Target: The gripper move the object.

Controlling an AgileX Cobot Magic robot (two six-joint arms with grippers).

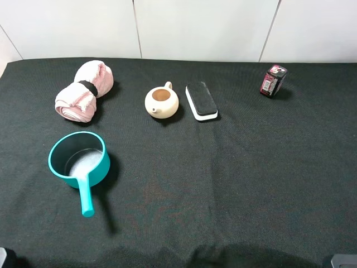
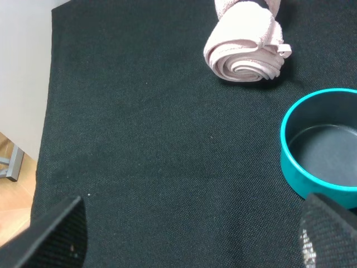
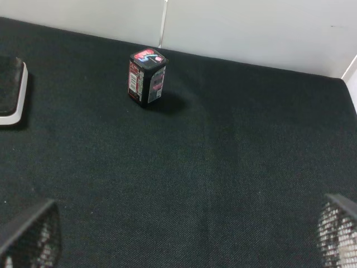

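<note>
Our right claw (image 3: 184,237) stands with its dark mesh-padded fingers wide apart and empty, low in its wrist frame; the left claw (image 2: 192,231) looks likewise spread. Nothing is done yet: the flat black-felt, white-based block (image 1: 201,100) lies untouched, upper centre, just beside the cream teapot (image 1: 162,101). The dark tabletop (image 1: 234,184) below it is open.

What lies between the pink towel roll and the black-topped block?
Only the small cream teapot lies between towel roll and block, seen in the exterior high view.
</note>
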